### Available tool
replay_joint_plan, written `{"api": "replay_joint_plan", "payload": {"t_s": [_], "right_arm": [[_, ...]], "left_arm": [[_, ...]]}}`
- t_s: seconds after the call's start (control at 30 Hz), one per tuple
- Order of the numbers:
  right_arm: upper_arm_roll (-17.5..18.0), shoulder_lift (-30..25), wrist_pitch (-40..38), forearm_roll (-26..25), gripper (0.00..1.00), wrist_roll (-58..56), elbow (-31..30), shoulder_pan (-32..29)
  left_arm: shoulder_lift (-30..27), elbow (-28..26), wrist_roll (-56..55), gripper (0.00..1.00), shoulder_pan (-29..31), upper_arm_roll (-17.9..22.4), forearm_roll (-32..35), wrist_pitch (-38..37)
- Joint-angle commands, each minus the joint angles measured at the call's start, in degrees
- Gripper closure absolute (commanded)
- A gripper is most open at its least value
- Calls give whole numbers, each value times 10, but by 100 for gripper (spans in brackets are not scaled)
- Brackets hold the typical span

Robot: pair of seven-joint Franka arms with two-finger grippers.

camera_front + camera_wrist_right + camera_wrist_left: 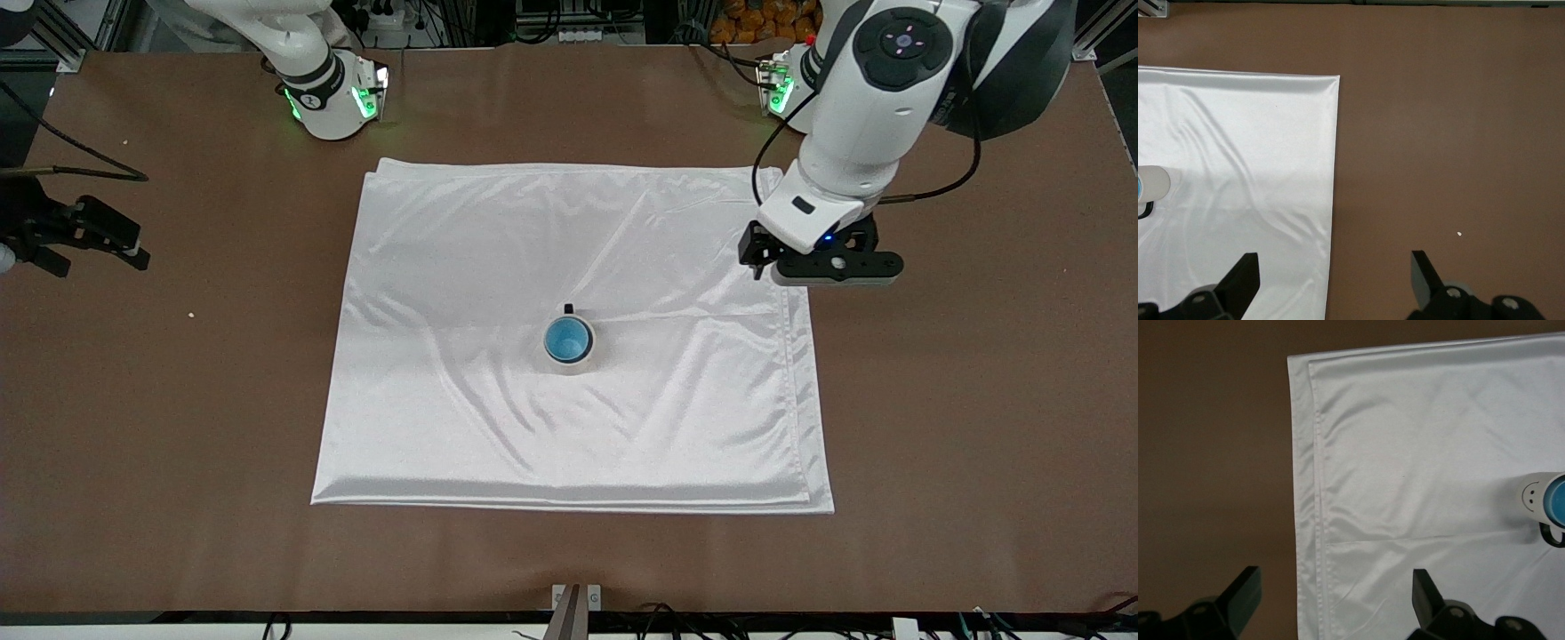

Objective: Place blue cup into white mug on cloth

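Observation:
The blue cup (566,340) sits inside the white mug (573,361), which stands upright near the middle of the cloth (498,427) with its black handle turned toward the robots. My left gripper (827,264) is open and empty, in the air over the cloth's edge at the left arm's end. Its wrist view (1335,607) shows the cloth (1418,453), the mug (1533,495) and the cup (1558,501). My right gripper (93,233) is open and empty over bare table at the right arm's end. Its wrist view (1331,280) shows the cloth's edge (1238,167) and the mug (1157,181).
The brown table (978,400) surrounds the cloth. Small white crumbs lie on it at the right arm's end (190,314), one of them in the right wrist view (1459,234). A metal bracket (576,604) stands at the table's edge nearest the front camera.

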Motion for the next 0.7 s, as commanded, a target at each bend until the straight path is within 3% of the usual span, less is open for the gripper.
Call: {"api": "replay_joint_plan", "payload": {"t_s": [0.0,0.17,0.33,0.67], "right_arm": [[3,-18,0,9,0,-11,-22,-7],[3,-19,-27,0,0,-12,-25,-3],[3,-20,-43,-7,0,-28,-30,-3],[2,-31,-55,-8,0,-26,-29,10]], "left_arm": [[-63,-55,60,0,19,21,-16,3],[-76,-55,101,0,23,51,-32,1],[-77,-43,118,0,48,53,-54,-9],[-58,33,146,0,60,55,-67,-62]]}}
